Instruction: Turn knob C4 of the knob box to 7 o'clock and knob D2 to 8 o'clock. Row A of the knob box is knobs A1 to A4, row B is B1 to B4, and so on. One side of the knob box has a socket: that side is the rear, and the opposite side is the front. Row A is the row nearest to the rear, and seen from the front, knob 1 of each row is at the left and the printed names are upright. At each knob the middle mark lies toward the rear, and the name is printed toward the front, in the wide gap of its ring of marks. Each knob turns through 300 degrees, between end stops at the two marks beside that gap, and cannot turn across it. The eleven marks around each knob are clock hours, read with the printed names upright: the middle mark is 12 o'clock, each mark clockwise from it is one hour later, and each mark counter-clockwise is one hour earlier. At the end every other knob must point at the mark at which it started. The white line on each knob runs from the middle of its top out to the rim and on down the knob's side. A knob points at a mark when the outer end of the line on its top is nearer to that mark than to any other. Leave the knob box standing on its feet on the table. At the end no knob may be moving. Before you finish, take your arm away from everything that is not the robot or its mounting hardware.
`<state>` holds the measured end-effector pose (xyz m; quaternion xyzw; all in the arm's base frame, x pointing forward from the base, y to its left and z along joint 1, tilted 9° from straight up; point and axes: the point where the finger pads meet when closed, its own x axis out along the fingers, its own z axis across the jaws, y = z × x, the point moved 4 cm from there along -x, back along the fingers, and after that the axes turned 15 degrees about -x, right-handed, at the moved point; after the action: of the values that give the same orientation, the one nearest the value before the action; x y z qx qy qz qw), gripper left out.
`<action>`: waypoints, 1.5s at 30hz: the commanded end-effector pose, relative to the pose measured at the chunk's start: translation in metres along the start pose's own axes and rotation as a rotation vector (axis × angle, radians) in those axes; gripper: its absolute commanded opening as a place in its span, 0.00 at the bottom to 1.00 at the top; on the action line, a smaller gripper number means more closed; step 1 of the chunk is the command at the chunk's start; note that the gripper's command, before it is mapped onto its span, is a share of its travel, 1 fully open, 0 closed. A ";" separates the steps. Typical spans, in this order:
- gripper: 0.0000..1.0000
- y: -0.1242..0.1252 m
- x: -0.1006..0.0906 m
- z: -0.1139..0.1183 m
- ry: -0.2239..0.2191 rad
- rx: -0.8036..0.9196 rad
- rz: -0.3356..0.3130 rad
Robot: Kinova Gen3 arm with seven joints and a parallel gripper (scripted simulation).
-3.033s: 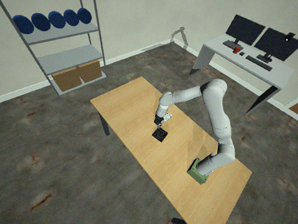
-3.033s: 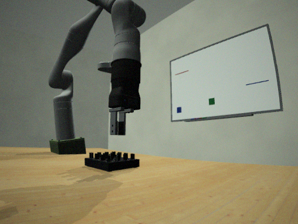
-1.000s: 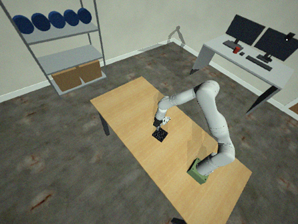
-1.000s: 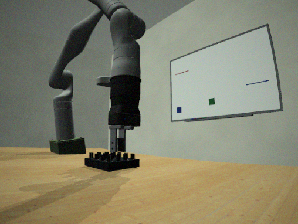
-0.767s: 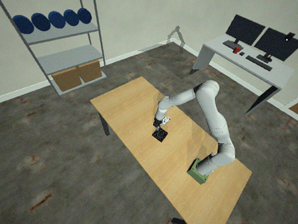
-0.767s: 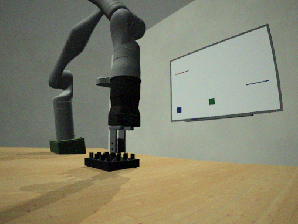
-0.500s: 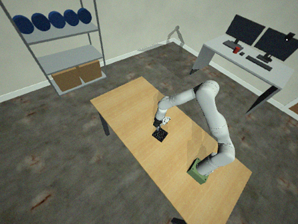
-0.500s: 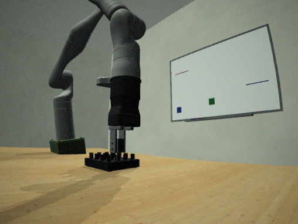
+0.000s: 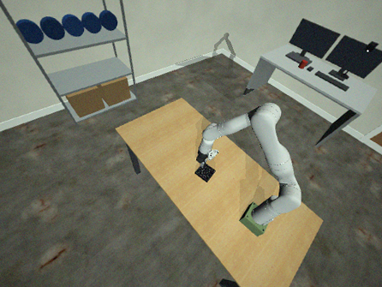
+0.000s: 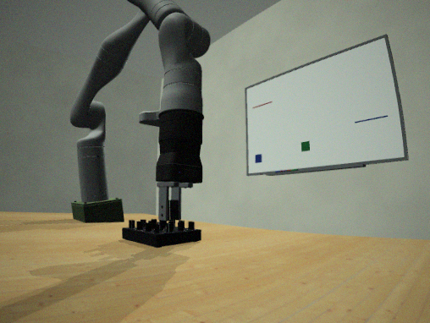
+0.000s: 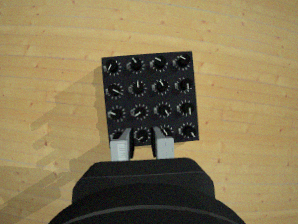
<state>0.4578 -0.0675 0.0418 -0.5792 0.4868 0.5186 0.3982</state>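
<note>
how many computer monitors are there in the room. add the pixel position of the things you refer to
2 in view: both stand on the white desk (image 9: 278,59) by the wall, one monitor (image 9: 314,38) nearer the shelf rack, the other monitor (image 9: 357,56) beside it. More could be out of view.

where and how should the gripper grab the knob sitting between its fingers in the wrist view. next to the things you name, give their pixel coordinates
Probably by opposite sides of the knob (image 11: 142,135), from straight above: it stands upright, and neighbouring knobs (image 10: 191,225) (image 11: 187,131) crowd it, leaving little room for a sideways approach.
</note>
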 end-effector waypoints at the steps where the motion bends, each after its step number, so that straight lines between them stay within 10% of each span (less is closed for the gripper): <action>1: 0.46 -0.001 -0.001 0.000 0.000 0.000 -0.002; 45: 0.46 -0.001 0.013 0.000 0.000 0.000 -0.002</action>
<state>0.4578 -0.0695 0.0283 -0.5794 0.4866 0.5184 0.3984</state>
